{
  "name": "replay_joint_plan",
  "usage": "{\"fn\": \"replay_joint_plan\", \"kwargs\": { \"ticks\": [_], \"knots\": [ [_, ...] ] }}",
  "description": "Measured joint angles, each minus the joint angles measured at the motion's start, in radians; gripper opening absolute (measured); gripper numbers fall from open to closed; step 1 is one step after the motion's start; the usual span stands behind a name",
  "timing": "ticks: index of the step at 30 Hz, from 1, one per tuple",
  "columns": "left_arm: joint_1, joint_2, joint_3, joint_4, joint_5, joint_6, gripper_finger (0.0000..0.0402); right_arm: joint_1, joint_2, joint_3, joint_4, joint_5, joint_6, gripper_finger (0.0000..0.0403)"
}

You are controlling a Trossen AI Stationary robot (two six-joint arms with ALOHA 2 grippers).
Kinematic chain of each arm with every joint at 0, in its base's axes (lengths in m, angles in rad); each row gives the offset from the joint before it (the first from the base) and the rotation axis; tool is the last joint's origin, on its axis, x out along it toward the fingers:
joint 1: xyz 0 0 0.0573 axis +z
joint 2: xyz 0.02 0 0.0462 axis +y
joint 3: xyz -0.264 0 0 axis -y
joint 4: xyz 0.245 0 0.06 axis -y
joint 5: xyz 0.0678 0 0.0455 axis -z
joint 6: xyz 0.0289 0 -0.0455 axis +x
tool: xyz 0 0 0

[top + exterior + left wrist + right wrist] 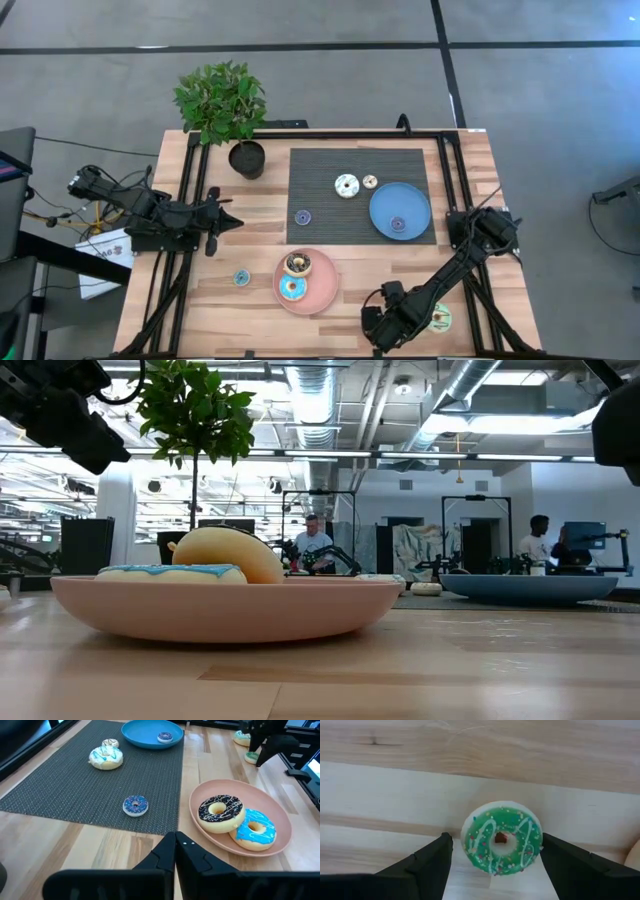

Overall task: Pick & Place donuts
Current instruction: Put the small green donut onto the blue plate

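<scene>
The right gripper (495, 857) hangs low over the near right corner of the desk (250, 305), its fingers (427, 865) spread wide with a small green donut (502, 844) lying flat on the wood between them, touching neither and sitting a little closer to one finger than the other. From above, that gripper (378, 330) sits at the desk's front edge, and a larger green-yellow donut (440, 319) lies just beside the arm. The pink plate (325, 290) near the front holds two donuts side by side and touching: a dark brown donut (298, 264) and a blue donut (292, 289). A small blue donut (241, 278) lies on bare wood to the left of that plate. On the dark mat (320, 200) rest a white donut (346, 185), a tiny cream donut (370, 181) just beside it, and a purple donut (303, 216) near the mat's left edge. Another tiny purple donut (398, 224) lies in the blue plate (385, 205). The left gripper (222, 222) waits at the desk's left side, its fingers (172, 855) pressed together, well apart from every donut. A potted plant (225, 110) stands at the far left of the desk.
</scene>
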Motion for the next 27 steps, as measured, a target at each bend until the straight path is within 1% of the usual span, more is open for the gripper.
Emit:
{"fn": "replay_joint_plan", "kwargs": {
  "ticks": [5,16,27],
  "knots": [
    [0.000,0.000,0.000,0.000,0.000,0.010,0.0000,0.000,0.000,0.000,-0.006,0.000,0.000,0.0276],
    [0.000,0.000,0.000,0.000,0.000,0.029,0.0000,-0.001,0.000,0.000,0.003,0.000,0.000,0.0241],
    [0.000,0.000,0.000,0.000,0.000,0.029,0.0000,-0.020,-0.001,0.000,0.018,0.000,-0.006,0.0240]
  ]
}}
